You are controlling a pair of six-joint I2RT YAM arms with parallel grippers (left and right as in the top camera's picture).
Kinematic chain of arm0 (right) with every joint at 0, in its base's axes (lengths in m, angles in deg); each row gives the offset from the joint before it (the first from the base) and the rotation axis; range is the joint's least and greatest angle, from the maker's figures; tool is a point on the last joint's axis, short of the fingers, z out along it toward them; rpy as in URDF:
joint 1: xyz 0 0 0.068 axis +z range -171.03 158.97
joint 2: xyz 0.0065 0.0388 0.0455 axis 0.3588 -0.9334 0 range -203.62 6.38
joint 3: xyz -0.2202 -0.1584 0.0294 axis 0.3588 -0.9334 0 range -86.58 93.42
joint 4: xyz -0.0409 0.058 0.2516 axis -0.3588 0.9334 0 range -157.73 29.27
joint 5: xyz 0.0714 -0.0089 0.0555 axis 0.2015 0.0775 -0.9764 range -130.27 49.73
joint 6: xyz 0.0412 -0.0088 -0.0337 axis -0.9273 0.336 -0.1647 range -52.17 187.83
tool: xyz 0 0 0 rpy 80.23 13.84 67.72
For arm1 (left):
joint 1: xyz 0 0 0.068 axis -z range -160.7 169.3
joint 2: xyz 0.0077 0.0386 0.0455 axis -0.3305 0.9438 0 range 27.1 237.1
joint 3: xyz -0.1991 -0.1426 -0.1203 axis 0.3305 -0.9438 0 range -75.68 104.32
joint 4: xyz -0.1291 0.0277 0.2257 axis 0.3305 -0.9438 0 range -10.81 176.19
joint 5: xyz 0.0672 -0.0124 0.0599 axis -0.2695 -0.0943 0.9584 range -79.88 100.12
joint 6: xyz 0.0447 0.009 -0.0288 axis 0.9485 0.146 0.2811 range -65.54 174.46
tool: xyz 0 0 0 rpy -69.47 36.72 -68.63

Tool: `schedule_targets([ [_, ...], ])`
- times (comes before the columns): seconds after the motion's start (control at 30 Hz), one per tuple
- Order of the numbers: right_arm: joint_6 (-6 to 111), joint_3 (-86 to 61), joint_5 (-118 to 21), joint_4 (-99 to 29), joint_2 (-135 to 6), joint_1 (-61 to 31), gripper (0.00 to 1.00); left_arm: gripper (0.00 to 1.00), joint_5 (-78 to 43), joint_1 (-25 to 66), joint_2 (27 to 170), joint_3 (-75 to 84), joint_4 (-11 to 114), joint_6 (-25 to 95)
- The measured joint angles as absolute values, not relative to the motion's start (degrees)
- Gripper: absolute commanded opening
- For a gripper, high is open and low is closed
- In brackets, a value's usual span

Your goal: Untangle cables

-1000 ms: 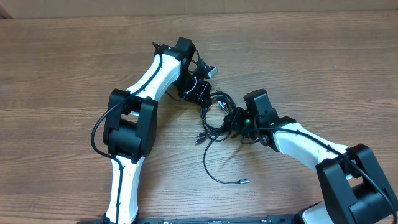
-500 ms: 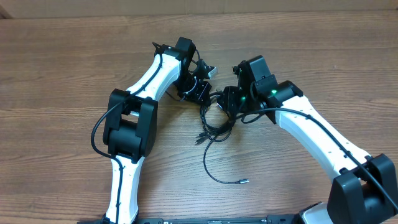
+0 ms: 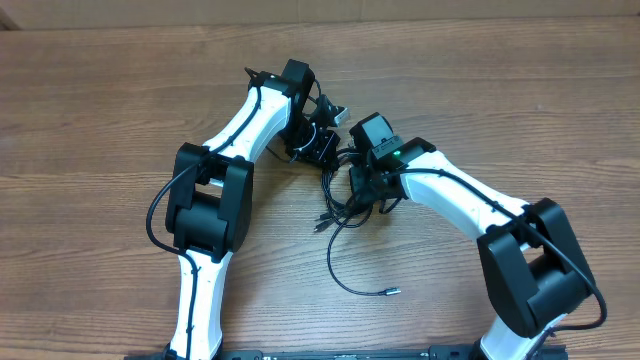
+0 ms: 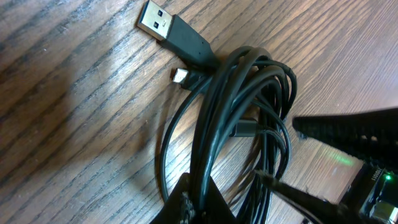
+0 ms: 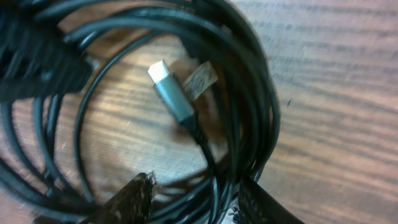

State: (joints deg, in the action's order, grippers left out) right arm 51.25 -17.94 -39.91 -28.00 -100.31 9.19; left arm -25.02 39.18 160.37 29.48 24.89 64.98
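Cables in glossy black coils

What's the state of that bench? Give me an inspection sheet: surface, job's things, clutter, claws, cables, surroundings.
surface: wooden table, brown grain.
job's things: cables in one tangled coil at centre; one loose end trails toward the front; USB plug sticks out of the coil.
clutter: nothing seen.
claws: left claw shut on strands of the coil; right claw open, fingers either side of several strands.
cables: arm wires loop off the left arm's base, apart from the tangle.
surroundings: pale band beyond the table's far edge; nothing else seen.
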Motion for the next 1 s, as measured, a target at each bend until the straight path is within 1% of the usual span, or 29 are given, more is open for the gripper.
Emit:
schedule_targets([
  [0.2,51.4,-18.0,-37.7,-32.1,-100.6,9.2,0.43,0.05,-25.0,39.2,160.4,29.5,24.9,65.0],
  [0.27,51.6,-18.0,-37.4,-32.6,-100.6,9.2,0.4,0.05,-25.0,39.2,160.4,29.5,24.9,65.0],
  [0.37,52.4,-18.0,-37.2,-32.6,-100.6,9.2,0.38,0.05,-25.0,39.2,160.4,29.5,24.9,65.0],
  [1.0,57.0,-18.0,-36.3,-34.7,-104.5,9.4,0.38,0.05,-25.0,39.2,160.4,29.5,24.9,65.0],
])
